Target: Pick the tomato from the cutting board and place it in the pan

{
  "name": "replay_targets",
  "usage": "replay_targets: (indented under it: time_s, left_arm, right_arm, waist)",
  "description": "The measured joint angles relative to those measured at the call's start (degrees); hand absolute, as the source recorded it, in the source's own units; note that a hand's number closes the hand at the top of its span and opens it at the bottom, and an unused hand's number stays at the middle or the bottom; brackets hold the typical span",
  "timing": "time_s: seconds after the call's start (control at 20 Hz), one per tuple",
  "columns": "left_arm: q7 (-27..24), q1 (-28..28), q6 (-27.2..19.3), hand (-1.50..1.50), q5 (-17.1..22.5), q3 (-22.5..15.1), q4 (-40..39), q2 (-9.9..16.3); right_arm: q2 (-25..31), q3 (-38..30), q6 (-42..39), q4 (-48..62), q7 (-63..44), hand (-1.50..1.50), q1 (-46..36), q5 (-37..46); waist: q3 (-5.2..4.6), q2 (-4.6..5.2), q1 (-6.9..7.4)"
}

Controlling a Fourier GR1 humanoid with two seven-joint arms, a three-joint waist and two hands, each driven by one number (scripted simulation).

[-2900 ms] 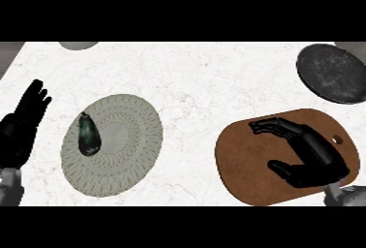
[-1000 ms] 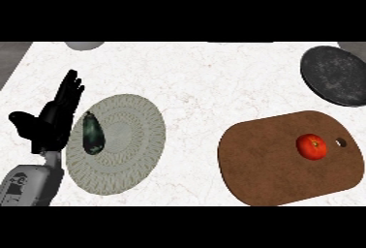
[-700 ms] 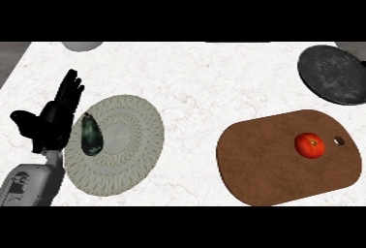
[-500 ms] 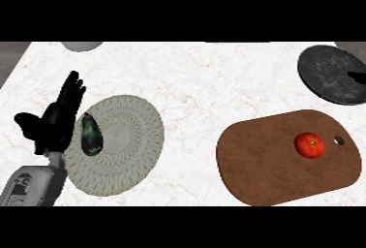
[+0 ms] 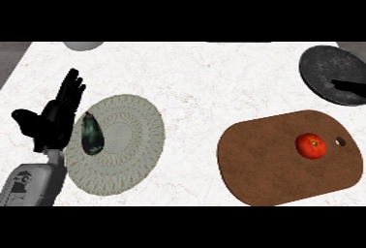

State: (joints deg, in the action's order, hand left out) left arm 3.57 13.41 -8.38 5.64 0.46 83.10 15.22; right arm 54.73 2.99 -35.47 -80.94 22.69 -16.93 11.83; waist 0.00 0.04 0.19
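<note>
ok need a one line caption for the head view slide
Tomato sits on the brown cutting board, dark pan beyond it; open left hand rests beside the woven mat.

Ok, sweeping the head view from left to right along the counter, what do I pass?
left hand → dark eggplant → round woven mat → brown cutting board → tomato → dark pan at the far right.

Bare counter (image 5: 214, 87) between board (image 5: 271, 174), pan (image 5: 328, 72)
</note>
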Motion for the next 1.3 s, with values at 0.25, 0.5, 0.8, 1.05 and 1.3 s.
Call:
replay_targets:
  time_s: [0.25,0.5,0.8,1.05,1.3]
  left_arm:
    - [-0.1,-0.5,0.5,0.00,-0.9,0.4,0.4,-0.8]
    - [0.4,-0.7,1.5,0.00,-0.8,1.5,1.1,-0.8]
    - [1.2,0.1,2.0,0.00,-1.5,2.1,1.1,-1.3]
    - [1.3,0.9,3.3,0.00,-1.5,3.1,0.2,-0.7]
    - [2.4,-0.9,3.0,0.00,-2.2,2.8,2.8,-1.7]
  right_arm:
    - [-2.9,0.9,-1.2,2.5,1.5,-1.50,-1.1,5.2]
    - [-4.8,2.3,-1.3,3.8,2.5,-1.50,-2.0,9.2]
    - [-6.9,3.6,0.0,3.5,3.6,-1.50,-1.2,14.6]
    - [-7.4,5.2,0.5,3.0,2.8,-1.50,-1.9,20.3]
    - [-8.3,6.5,1.3,3.2,2.9,-1.50,-1.5,26.2]
  waist:
    - [-0.01,0.00,0.10]
    - [0.01,0.01,0.11]
    - [0.00,-0.01,0.02]
    - [0.01,-0.01,0.02]
    - [0.01,-0.04,0.04]
